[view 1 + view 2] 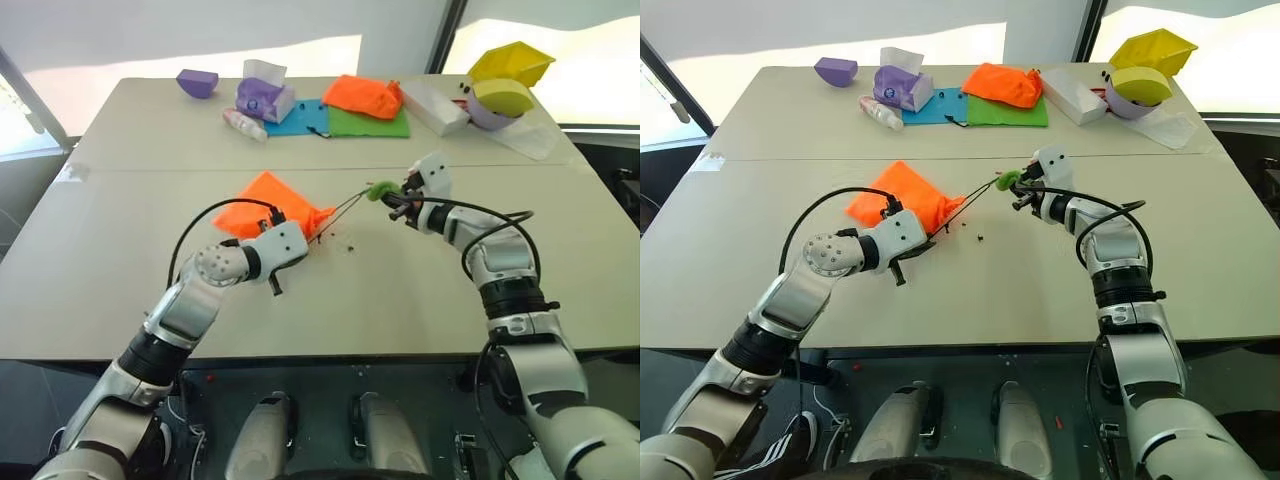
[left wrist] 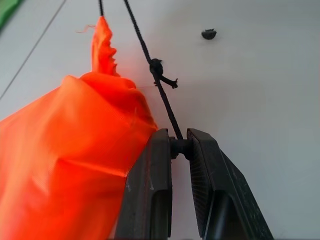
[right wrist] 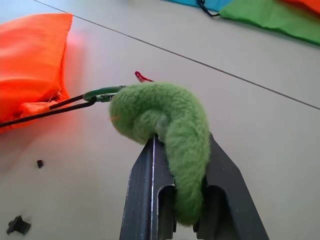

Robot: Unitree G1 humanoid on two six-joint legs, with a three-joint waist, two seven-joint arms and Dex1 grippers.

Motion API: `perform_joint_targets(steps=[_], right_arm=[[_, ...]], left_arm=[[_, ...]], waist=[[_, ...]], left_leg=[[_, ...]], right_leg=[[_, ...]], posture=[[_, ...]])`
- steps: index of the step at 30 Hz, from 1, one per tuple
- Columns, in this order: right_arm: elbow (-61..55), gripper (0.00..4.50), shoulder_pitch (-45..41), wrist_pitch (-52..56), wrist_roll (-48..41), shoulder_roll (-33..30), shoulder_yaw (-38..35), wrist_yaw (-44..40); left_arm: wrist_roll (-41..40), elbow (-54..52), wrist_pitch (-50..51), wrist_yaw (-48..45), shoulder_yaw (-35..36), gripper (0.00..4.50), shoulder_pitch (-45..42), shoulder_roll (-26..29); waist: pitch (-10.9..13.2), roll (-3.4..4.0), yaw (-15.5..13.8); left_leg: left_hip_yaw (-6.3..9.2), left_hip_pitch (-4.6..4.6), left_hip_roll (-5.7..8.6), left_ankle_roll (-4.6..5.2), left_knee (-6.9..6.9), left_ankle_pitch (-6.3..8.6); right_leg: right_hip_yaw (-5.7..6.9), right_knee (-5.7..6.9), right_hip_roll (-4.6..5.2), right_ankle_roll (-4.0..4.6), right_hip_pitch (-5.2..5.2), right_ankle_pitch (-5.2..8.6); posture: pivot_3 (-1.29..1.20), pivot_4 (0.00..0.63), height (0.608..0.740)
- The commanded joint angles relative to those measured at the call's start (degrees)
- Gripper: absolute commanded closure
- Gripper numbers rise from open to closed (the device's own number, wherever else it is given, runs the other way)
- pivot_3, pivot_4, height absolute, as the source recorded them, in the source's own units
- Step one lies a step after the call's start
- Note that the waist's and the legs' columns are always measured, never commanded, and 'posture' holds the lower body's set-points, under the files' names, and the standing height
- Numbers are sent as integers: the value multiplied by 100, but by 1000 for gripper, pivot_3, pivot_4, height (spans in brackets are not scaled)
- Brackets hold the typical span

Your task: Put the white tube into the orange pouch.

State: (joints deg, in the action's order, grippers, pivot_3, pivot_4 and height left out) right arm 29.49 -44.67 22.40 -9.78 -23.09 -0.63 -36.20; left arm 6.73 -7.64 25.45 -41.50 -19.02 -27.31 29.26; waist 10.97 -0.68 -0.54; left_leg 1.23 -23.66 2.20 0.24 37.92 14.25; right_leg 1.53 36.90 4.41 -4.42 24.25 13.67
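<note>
Cord drawn between two grippers over the desk's middle

The bright orange fabric drawstring pouch lies mid-desk, its thin black cord pinched in the left gripper and its fuzzy green ring clamped in the right gripper. Bare beige desk surrounds them. The white tube cannot be made out. Clutter lines the far edge.

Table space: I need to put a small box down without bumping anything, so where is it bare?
The table is bare along the near edge and in the left part, left of the orange pouch. It is also bare to the right of the right hand. The far edge is crowded: purple bowl, tissue pack, coloured cloths, white box.
</note>
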Motion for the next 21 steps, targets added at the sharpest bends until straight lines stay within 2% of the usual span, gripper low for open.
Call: perform_joint_targets(steps=[1, 6, 21], right_arm=[[-160, 4500, -135, -111, -27, -79, -155, 46], [-361, 4500, -60, 10, -44, -72, -74, -52], [-322, 4500, -36, 30, 25, -153, -175, 114]], left_arm=[[-4, -191, -110, 72, 136, 4005, 93, 15], [-208, -310, 88, 143, 354, 4005, 131, -106], [-217, -632, 240, 181, 287, 4005, 414, -122]], waist=[[0, 1, -2], [0, 0, 5], [0, 1, 19]], left_leg=[[0, -1, 0, 0, 0, 0], [1, -1, 0, 0, 0, 0], [0, -1, 0, 1, 1, 0]], right_leg=[[0, 0, 0, 0, 0, 0], [1, 6, -1, 0, 3, 0], [2, 8, -4, -1, 4, 0]], posture=[[0, 150, 738], [0, 150, 738], [0, 150, 738]])
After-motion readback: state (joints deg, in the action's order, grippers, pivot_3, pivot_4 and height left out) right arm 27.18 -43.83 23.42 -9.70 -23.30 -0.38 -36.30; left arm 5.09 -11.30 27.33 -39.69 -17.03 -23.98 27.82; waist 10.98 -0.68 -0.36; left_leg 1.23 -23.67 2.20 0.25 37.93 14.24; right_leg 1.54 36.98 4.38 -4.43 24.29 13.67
